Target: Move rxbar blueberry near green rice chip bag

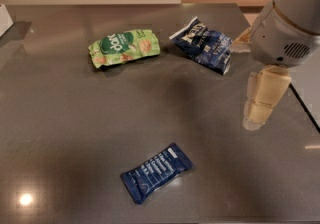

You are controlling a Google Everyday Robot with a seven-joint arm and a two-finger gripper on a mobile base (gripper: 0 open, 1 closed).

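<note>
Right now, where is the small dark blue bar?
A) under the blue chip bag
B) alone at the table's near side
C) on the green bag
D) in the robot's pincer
B: the rxbar blueberry lies alone at the near side of the table, well apart from the green rice chip bag and the dark blue chip bag farther back. The pincer hangs at the right, apart from the bar.

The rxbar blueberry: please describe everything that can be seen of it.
The rxbar blueberry is a small, flat, rectangular wrapper, dark navy blue and slightly glossy, with lines of white text and a white patch near its upper right end. It lies flat and diagonally on the dark table, near the front edge, and touches nothing else. The gripper hangs to its right and farther back, well apart from it.
</note>
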